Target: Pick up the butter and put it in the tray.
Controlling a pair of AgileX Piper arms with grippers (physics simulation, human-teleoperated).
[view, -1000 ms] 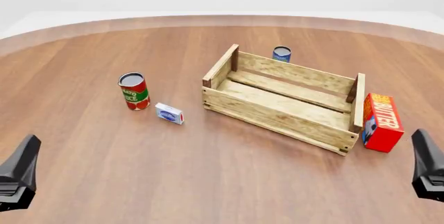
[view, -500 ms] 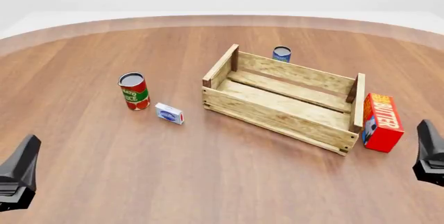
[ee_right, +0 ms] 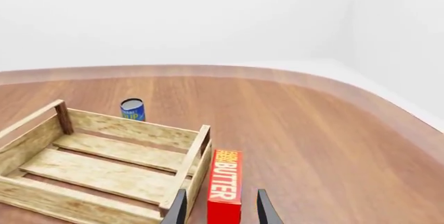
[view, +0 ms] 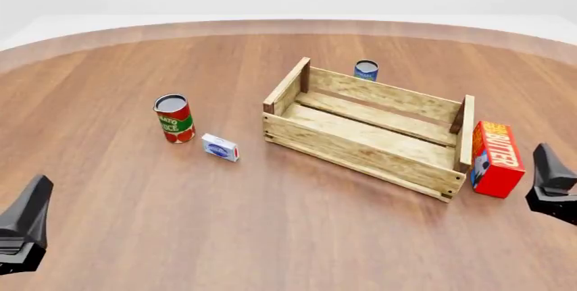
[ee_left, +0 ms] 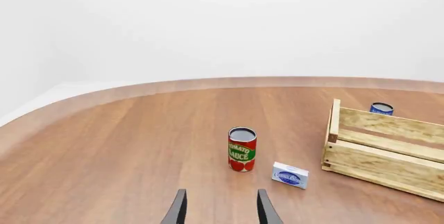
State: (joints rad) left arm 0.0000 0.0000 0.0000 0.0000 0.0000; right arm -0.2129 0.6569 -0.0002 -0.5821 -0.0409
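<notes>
The butter (view: 496, 158), a red-orange carton with white "BUTTER" lettering, lies flat on the table against the outside of the tray's right end. The tray (view: 361, 152), a light wooden slatted crate, sits mid-table with nothing in it. My right gripper (view: 544, 159) hovers just right of the butter and nearer the front. In the right wrist view my open right gripper (ee_right: 222, 193) has the butter (ee_right: 224, 185) between and ahead of its fingers, beside the tray (ee_right: 132, 128). My left gripper (view: 36, 190) is open and empty at the front left, and open in its wrist view (ee_left: 221, 193).
A tomato sauce can (view: 174, 119) and a small white-and-blue box (view: 220, 147) stand left of the tray. A blue can (view: 366, 69) stands just behind the tray's far wall. The table's curved far edge (view: 288, 24) runs across the back.
My right gripper has moved forward and a little left, closer to the butter. The left gripper and all objects have not moved.
</notes>
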